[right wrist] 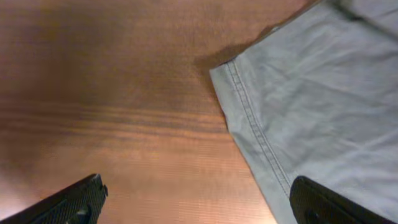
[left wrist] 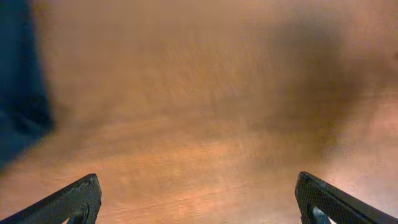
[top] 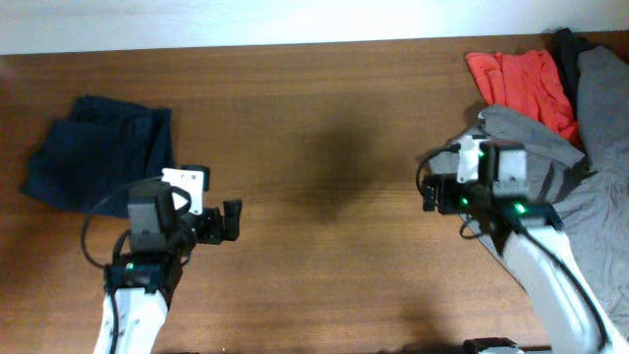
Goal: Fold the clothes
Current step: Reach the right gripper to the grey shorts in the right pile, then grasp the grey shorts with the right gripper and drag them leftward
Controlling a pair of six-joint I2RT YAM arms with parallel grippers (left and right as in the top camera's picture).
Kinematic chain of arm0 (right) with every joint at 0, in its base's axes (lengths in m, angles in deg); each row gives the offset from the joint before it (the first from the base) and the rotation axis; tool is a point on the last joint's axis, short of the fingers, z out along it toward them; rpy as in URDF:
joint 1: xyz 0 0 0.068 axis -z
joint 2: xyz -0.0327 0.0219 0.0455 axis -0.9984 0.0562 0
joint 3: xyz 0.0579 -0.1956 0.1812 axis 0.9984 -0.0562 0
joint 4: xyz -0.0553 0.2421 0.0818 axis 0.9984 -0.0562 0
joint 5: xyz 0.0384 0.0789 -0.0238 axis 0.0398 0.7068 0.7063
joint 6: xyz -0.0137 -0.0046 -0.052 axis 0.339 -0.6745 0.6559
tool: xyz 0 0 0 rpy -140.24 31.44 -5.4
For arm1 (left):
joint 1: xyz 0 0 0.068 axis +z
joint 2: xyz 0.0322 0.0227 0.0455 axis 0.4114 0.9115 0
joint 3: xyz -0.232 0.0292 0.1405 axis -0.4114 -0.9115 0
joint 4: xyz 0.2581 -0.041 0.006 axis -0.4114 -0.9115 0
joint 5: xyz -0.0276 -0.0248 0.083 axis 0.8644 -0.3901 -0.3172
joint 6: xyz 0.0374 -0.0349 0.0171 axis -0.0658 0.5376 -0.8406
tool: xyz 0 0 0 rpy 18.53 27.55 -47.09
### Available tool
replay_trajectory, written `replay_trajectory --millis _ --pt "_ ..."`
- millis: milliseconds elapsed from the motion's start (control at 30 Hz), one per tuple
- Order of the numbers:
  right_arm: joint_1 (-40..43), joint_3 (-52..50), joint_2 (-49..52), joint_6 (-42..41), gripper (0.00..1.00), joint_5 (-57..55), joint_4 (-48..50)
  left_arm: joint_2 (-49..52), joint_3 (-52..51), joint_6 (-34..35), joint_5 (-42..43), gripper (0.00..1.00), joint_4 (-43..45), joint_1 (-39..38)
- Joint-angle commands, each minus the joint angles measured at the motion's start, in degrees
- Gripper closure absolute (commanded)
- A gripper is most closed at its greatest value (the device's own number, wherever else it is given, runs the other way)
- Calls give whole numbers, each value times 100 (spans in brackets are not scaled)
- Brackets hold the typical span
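Observation:
The grey-olive shorts (top: 601,118) lie crumpled at the table's right edge, partly under my right arm. In the right wrist view a stitched hem corner of the shorts (right wrist: 298,118) lies flat on the wood. My right gripper (top: 432,192) is open and empty at the shorts' left edge. In the right wrist view the right gripper (right wrist: 198,186) has one finger over the fabric and the other over bare wood. My left gripper (top: 231,221) is open and empty over bare wood at the lower left, and it also shows in the left wrist view (left wrist: 198,186).
A dark navy garment (top: 98,152) lies at the upper left, and its edge shows in the left wrist view (left wrist: 18,93). An orange-red garment (top: 521,84) lies at the upper right beside the shorts. The brown wooden table (top: 324,147) spans the view.

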Motion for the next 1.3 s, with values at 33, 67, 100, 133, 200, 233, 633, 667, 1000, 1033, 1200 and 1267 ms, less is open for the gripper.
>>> replay_trajectory --millis 33,67,100,133,200,233,633,667,1000,1033,1200,1267 --pt "26 177 876 -68 1 -146 507 466 76 55 439 1 -24 15" --pt "26 177 1123 -72 1 -280 678 529 76 55 433 1 -20 15" --pt "26 177 1217 -72 1 -334 750 551 76 55 433 1 -17 15" --pt "26 177 1469 -68 0 -466 942 575 76 55 415 1 -2 15" --pt "26 177 1797 -68 8 -647 1189 575 76 55 313 1 2 15" --pt "26 177 1945 -68 12 -745 1296 575 76 52 236 1 4 15" --pt "26 240 2553 -199 82 -894 1832 575 76 52 157 1 2 15" --pt "26 308 2483 -199 88 -894 1749 575 76 52 157 1 4 15" --pt "-494 2282 1453 -127 96 -424 -24 573 76 52 160 1 175 15" --pt "-638 2417 1445 -129 96 -286 -105 575 76 52 160 1 195 15" --pt "-2107 2736 1526 -243 97 485 103 575 76 52 149 1 396 20" --pt "-2776 2736 1609 -238 96 557 358 575 76 52 61 1 509 20"
